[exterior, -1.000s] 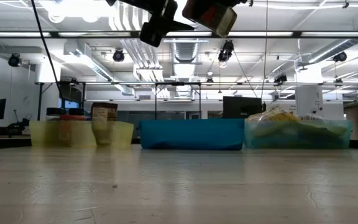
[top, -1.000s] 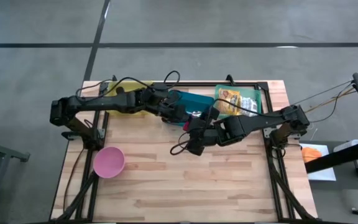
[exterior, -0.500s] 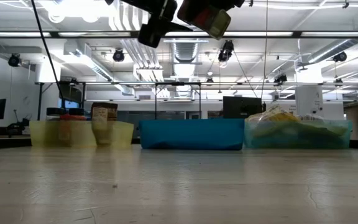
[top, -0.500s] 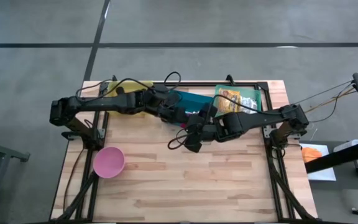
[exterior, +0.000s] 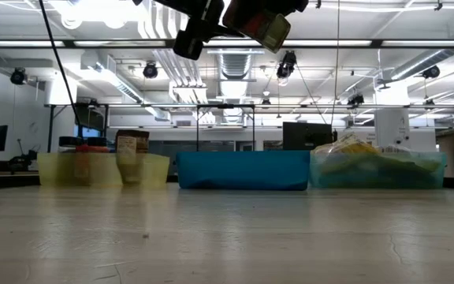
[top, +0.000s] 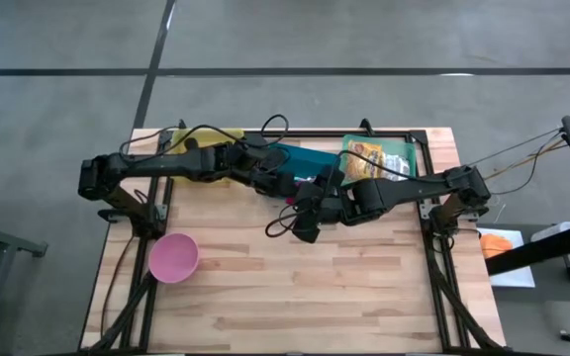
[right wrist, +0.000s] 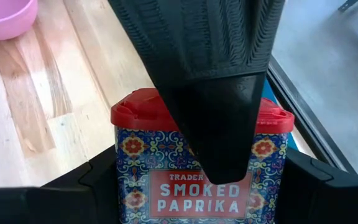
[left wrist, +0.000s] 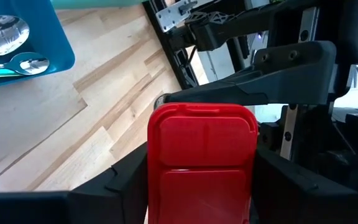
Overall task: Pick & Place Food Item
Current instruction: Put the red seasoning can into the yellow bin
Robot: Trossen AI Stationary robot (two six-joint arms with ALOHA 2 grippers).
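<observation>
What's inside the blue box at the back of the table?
The blue bin holds shiny spoons, seen from the left wrist. Most of its inside is out of that picture, and from above, the arms cover part of it, so anything else stays hidden.

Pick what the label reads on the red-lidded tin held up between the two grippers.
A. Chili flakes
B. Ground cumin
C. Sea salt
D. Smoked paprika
D: in the right wrist view the smoked paprika tin shows "SMOKED PAPRIKA" printed on its patterned blue front under the red lid.
</observation>
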